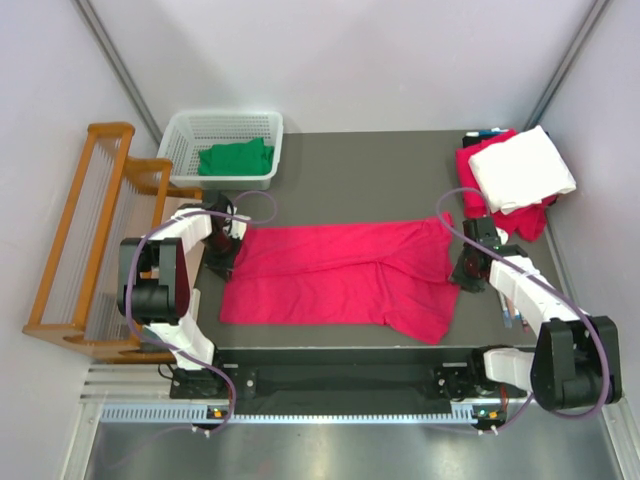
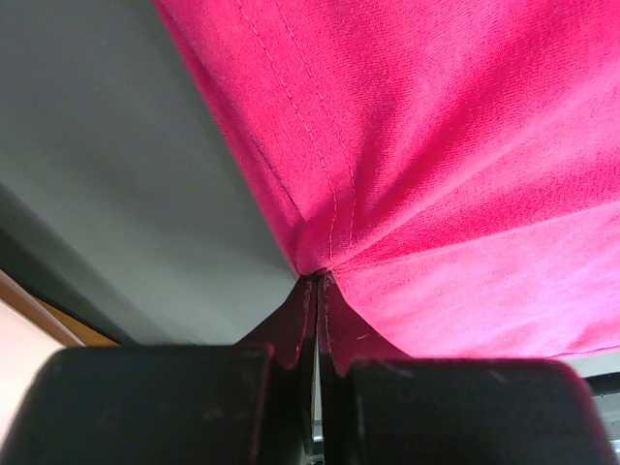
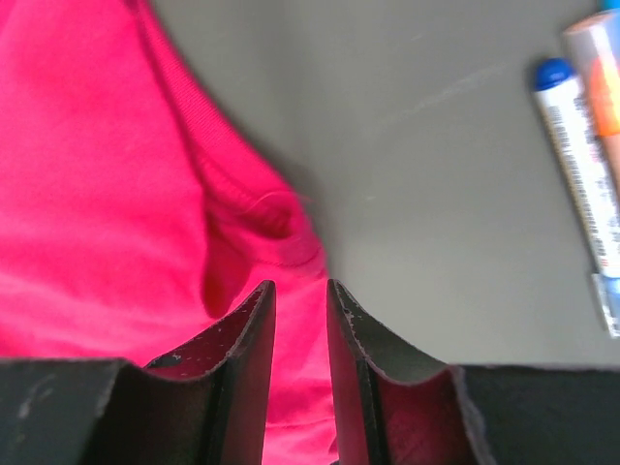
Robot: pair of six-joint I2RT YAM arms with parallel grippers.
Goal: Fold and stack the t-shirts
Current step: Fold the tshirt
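Across the middle of the dark table [image 1: 340, 170] lies the crimson-pink t-shirt [image 1: 340, 275], spread flat and running from left to right, its right end wider and reaching nearer than its left. At the table's left side stands a wooden rack [image 1: 80, 240] of thin bars. In the far left corner sits a white lattice basket [image 1: 240, 182], and the bright green t-shirt [image 1: 237, 157] lies bunched inside it. In the far right corner the white t-shirt [image 1: 520, 168] rests folded on top of another crimson-pink cloth [image 1: 530, 222], whose edges show at its left and near sides. The left gripper [image 1: 228, 243] is at the middle of the spread shirt's left edge. Its wrist view shows the left gripper [image 2: 318, 281] with its jaws pressed together and a fold of the crimson-pink t-shirt [image 2: 436, 145] pinched between the tips, the hem stitching running down into the pinch. The right gripper [image 1: 470, 265] sits at the shirt's right edge. Seen from its wrist, the right gripper [image 3: 300, 286] has its jaws a little apart, and the hem of the crimson-pink t-shirt [image 3: 97, 194] lies below the narrow gap, with nothing visibly clamped. Just right of it on the bare table lie a blue-capped pen [image 3: 572, 165] and an orange one [image 3: 603, 87].
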